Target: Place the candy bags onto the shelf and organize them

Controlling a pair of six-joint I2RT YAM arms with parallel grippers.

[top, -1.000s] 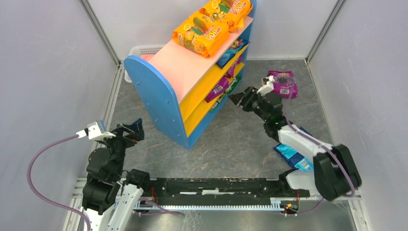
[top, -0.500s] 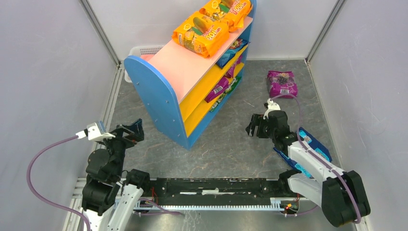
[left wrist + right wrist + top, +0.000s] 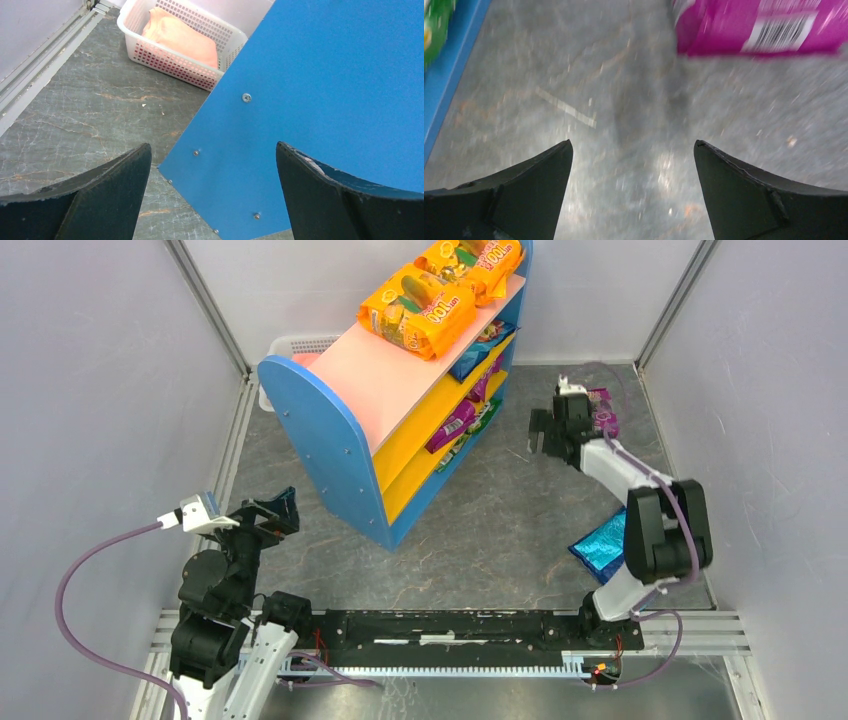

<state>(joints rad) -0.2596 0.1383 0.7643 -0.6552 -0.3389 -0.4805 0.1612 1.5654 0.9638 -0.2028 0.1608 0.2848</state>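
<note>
Hovering my right gripper (image 3: 631,145), jaws wide apart, near the purple candy bag (image 3: 764,25): light, probably slippery, so I'd pinch an edge.

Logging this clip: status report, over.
Left gripper open, empty. Right gripper open, empty, beside glossy purple candy bag. Blue-sided, pink-topped shelf partly stocked. Nothing blocking.

Your black-jointed, white-shelled left arm (image 3: 215,585) and right arm (image 3: 610,462) each trail a looped lilac cable (image 3: 75,575); a white camera block (image 3: 195,512) tops one wrist, and the matte black wedge-shaped fingers (image 3: 100,200) taper to blunt tips
</note>
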